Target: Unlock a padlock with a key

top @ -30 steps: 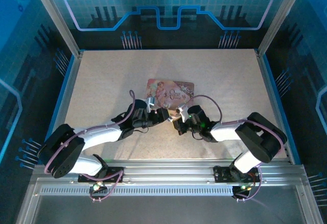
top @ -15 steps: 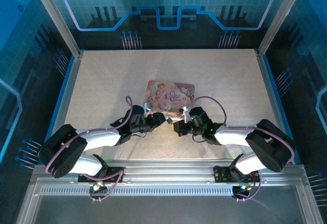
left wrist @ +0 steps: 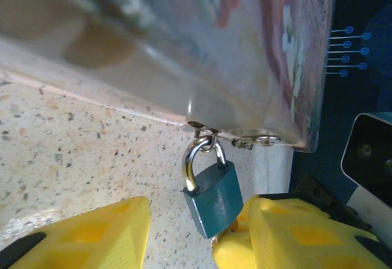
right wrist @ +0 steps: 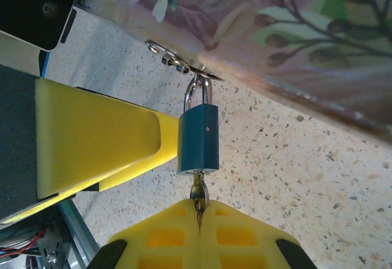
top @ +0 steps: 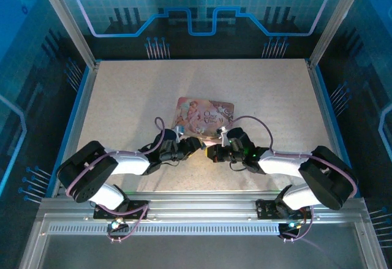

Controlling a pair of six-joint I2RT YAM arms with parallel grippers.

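Note:
A small teal padlock hangs by its silver shackle from the metal hasp of the pink illustrated box. My left gripper is open around it. Its right yellow finger sits against the lock body, while the left finger stands apart. In the right wrist view the padlock is edge-on, with the key pushed into its underside. My right gripper is shut on the key's head. From above, the left gripper and right gripper meet at the box's near edge.
The pink box lies flat on the speckled table, just beyond both grippers. One left finger crowds the lock's left side. Blue walls and metal posts ring the table, and the rail runs along the near edge.
The left gripper has come down to the lock, and its jaws have narrowed. The right gripper has drawn slightly nearer, still shut on the key.

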